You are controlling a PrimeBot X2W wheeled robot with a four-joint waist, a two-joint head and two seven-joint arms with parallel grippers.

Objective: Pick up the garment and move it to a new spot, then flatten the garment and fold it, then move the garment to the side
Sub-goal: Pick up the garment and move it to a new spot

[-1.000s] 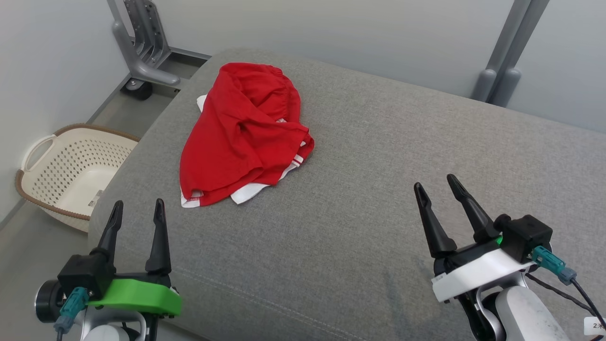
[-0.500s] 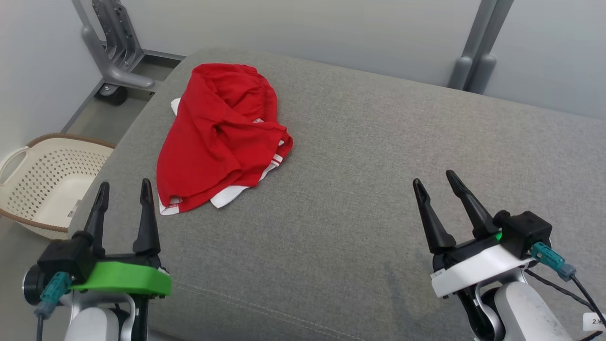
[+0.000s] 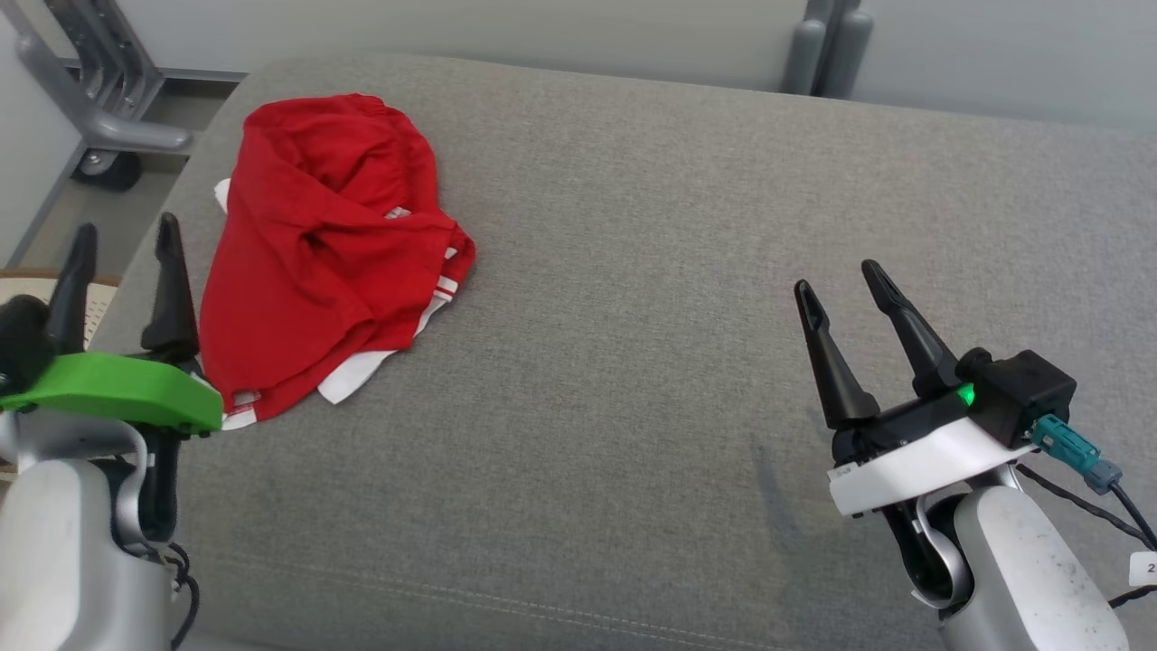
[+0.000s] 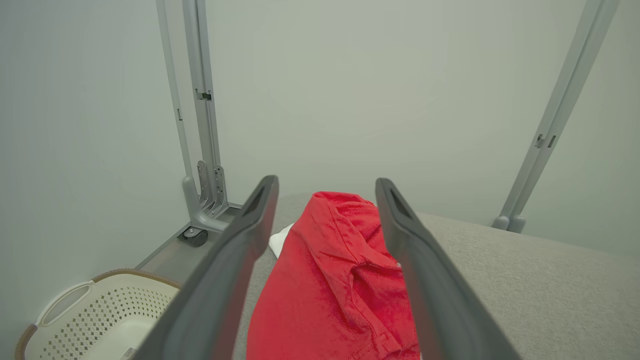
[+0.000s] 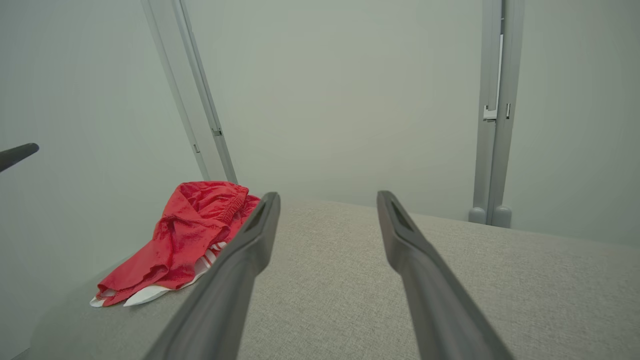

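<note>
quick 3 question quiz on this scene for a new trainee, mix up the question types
1. True or false: the left gripper is shut on the red garment.
2. Where is the garment? A) draped over the right gripper. B) lying crumpled on the grey cushion, toward the robot's left. C) hanging in the air from the left gripper.
3. Fill in: the right gripper stands ___ over bare cushion, holding nothing.

Key
1. False: it is open, close beside the garment.
2. B
3. open
</note>
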